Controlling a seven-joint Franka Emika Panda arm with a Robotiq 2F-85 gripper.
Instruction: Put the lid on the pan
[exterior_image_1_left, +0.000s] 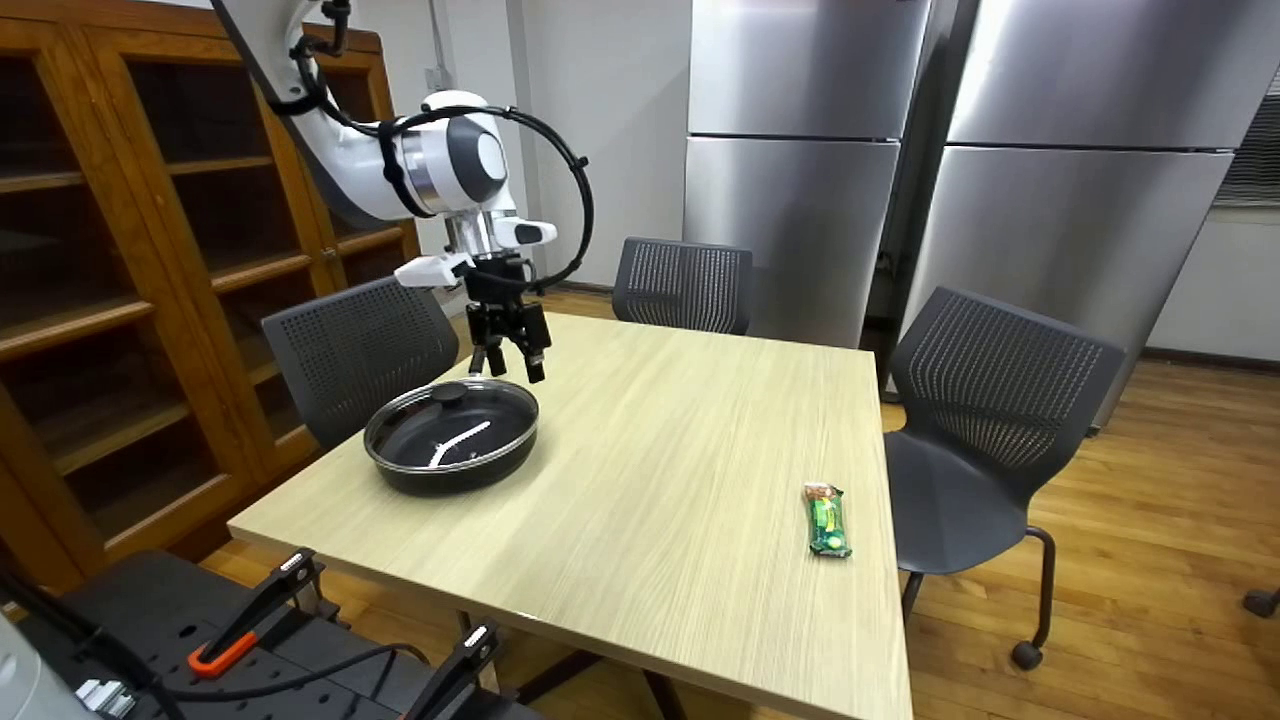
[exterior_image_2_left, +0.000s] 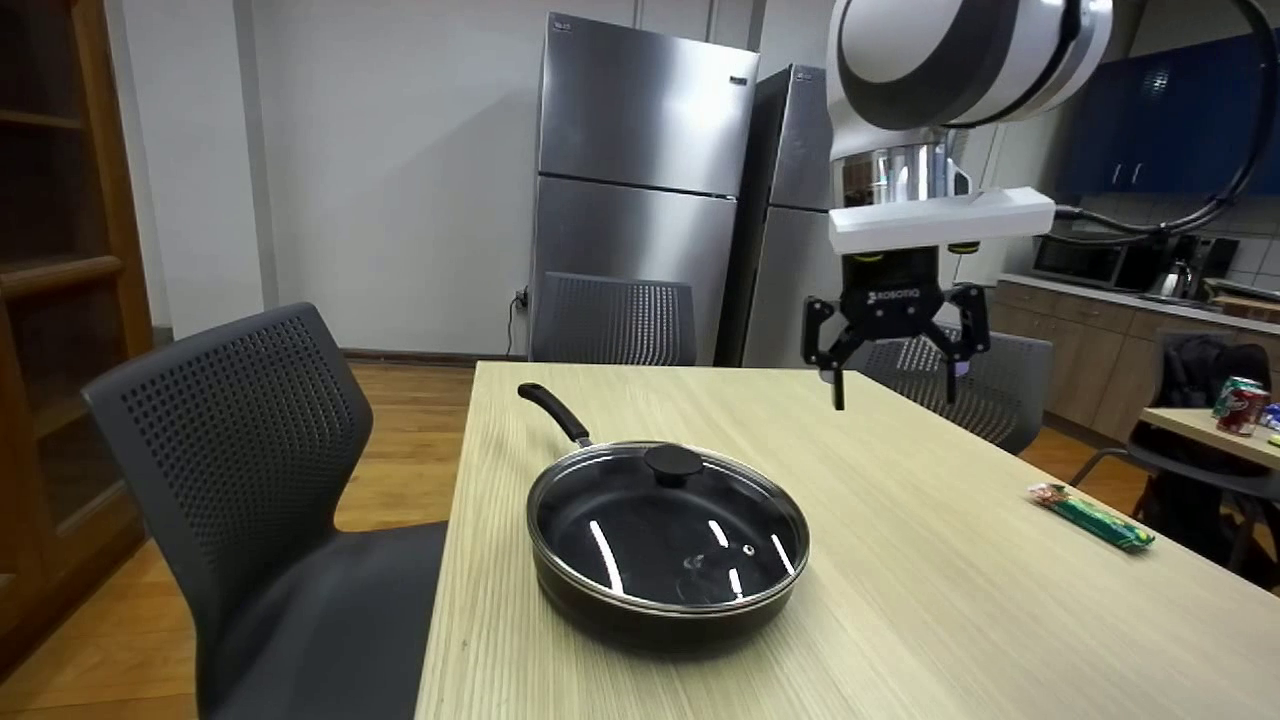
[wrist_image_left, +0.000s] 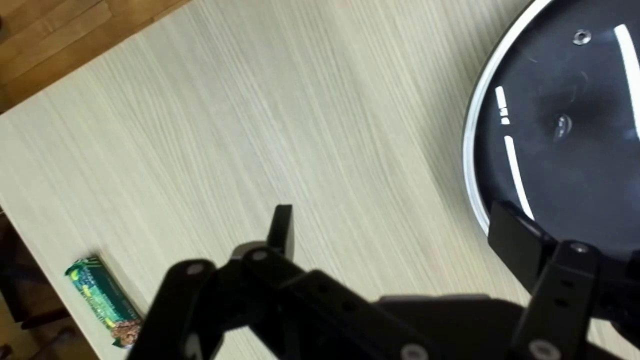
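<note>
The lid (exterior_image_2_left: 668, 540) rests on the pan (exterior_image_2_left: 668, 634) with its black knob (exterior_image_2_left: 673, 462) upward, and the pan stands on the table (exterior_image_2_left: 950, 570). Above the table and near the pan hangs the gripper (exterior_image_2_left: 895, 391), whose jaws are released and stand apart from each other. In both exterior views, a green packet (exterior_image_1_left: 827, 520) lies near the table's edge, well apart from the pan.

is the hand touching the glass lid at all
Apart: in an exterior view, the open hand hangs clear of the glass lid, with light tabletop showing between them.
</note>
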